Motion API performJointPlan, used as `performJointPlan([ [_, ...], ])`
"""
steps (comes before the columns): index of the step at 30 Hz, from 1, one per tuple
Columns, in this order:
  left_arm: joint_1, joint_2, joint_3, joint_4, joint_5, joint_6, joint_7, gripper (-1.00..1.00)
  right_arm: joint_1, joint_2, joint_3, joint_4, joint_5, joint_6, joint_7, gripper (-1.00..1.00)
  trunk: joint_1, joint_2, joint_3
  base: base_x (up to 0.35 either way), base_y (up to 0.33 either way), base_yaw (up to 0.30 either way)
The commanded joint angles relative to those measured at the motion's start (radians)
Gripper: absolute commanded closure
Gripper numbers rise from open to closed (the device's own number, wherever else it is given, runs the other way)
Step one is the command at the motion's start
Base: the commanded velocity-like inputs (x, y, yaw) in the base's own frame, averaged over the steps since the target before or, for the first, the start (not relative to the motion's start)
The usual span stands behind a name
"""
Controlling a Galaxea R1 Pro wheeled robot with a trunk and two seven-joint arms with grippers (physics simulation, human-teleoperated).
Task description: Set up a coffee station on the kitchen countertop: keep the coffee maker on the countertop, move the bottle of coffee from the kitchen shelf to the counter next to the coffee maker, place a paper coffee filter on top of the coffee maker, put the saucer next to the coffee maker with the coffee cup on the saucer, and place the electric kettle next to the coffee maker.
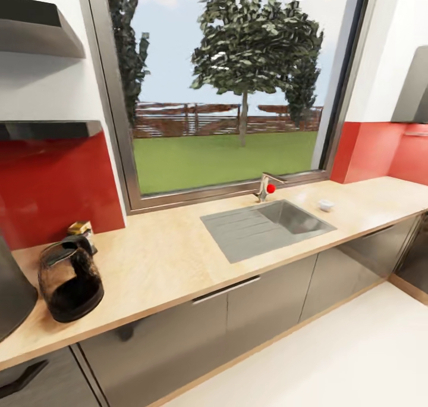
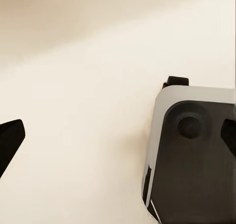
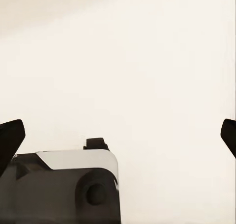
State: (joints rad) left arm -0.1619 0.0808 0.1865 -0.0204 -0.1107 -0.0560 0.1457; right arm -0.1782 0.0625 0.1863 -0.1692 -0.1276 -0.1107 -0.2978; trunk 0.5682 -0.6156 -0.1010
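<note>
My left gripper [image 2: 118,138] is wide open and holds nothing. My right gripper [image 3: 118,135] is wide open too, empty, above the pale floor [image 3: 147,62].

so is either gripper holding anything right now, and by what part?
Nothing is held. The left gripper and the right gripper are both open, with only pale floor and part of my own base between the fingertips. The kettle sits untouched on the countertop.
</note>
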Motion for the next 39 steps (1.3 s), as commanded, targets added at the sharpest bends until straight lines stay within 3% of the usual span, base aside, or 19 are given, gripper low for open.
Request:
performJointPlan([
  [1, -0.001, -0.003, 0.008, 0.004, -0.011, -0.004, 0.003, -1.0, -0.001, 0.0, 0.009, 0.023, -0.01, -0.005, -0.003, -1.0, 0.001, -0.001, -0.002, 0.175, -0.251, -0.3],
  [5, -0.001, -0.014, 0.007, 0.019, -0.013, -0.003, 0.002, -1.0, 0.0, -0.003, 0.011, 0.116, -0.009, -0.006, -0.003, -1.0, 0.001, -0.001, -0.002, 0.175, -0.251, -0.295],
  [10, -0.001, -0.016, 0.008, 0.024, -0.088, 0.005, 0.008, -1.0, 0.008, -0.031, 0.013, 0.141, -0.006, -0.005, 0.005, -1.0, 0.001, -0.001, 0.0, 0.175, -0.251, -0.28],
  [13, -0.001, -0.013, 0.009, 0.024, -0.105, 0.006, 0.021, -1.0, 0.009, -0.033, 0.013, 0.143, -0.007, -0.004, 0.007, -1.0, 0.001, -0.001, 0.001, 0.174, -0.251, -0.223],
  [18, -0.001, -0.012, 0.01, 0.024, -0.11, 0.006, 0.043, -1.0, 0.015, -0.034, 0.013, 0.144, -0.007, -0.003, 0.063, -1.0, 0.001, -0.001, 0.001, 0.178, -0.244, -0.172],
  [21, -0.001, -0.009, 0.013, 0.024, -0.109, 0.006, 0.047, -1.0, 0.035, -0.038, 0.013, 0.143, -0.008, -0.004, 0.164, -1.0, 0.001, -0.001, 0.001, 0.192, -0.232, -0.093],
  [39, -0.001, -0.007, 0.016, 0.023, -0.108, 0.002, 0.046, -1.0, 0.037, -0.029, 0.014, 0.142, -0.009, -0.007, 0.174, -1.0, 0.001, -0.001, 0.001, 0.234, -0.203, -0.002],
])
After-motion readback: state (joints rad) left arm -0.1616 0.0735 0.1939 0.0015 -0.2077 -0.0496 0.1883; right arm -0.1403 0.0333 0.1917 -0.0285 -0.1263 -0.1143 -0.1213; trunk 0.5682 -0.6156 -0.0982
